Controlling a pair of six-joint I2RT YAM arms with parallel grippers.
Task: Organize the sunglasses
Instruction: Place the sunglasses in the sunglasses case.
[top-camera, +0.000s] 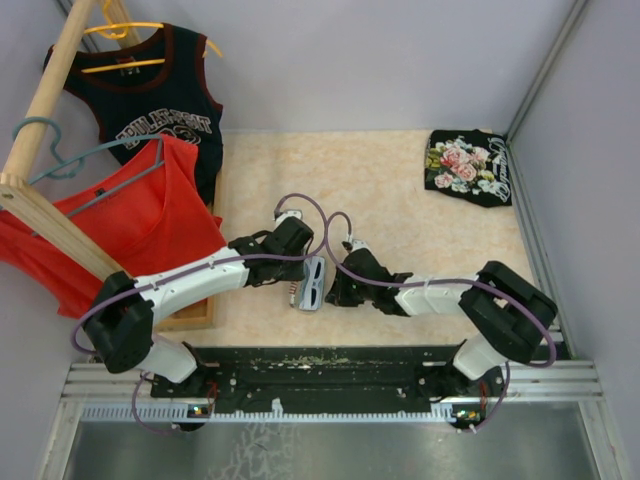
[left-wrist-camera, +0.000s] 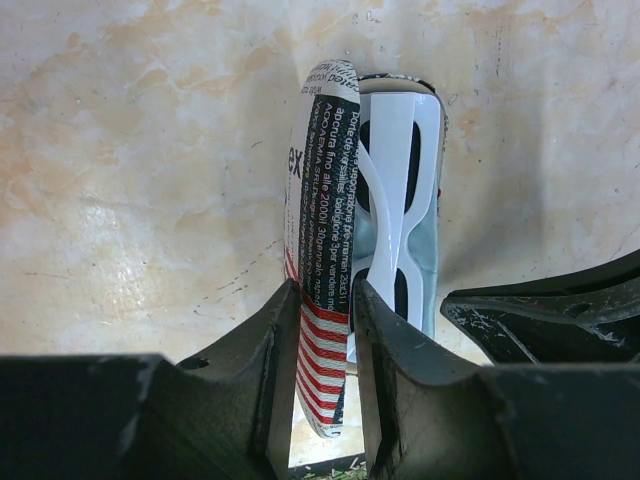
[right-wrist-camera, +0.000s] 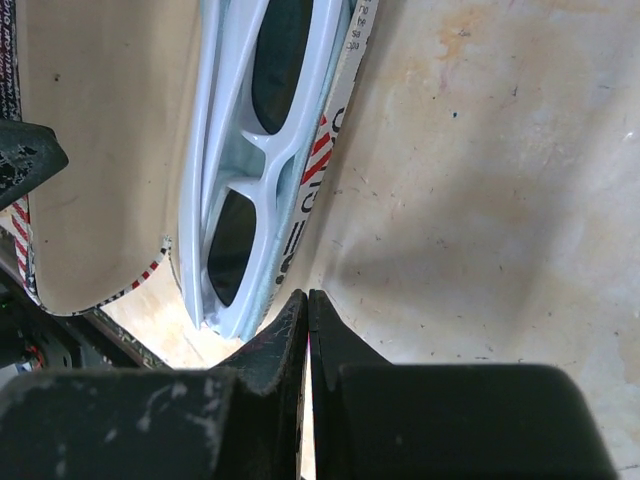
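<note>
Glasses in the open case, left arm holding the lid, right arm closed beside it.

Nearest me, my left gripper (left-wrist-camera: 325, 300) pinches the flag-print lid of the case (left-wrist-camera: 322, 170), which stands on edge between its fingers. The right gripper (right-wrist-camera: 308, 300) has its fingers pressed together with nothing between them. Its tips sit just beside the case's outer edge, and I cannot tell if they touch. The sunglasses (left-wrist-camera: 388, 140) lie folded inside the case, lenses showing, with pale blue under them. All of this rests mid-table (top-camera: 400, 190) between the two arms. Farther off, a red shirt (top-camera: 140, 215) and a black jersey (top-camera: 150, 100) hang on the left, and a black floral cloth (top-camera: 468, 165) lies in the far right corner.
</note>
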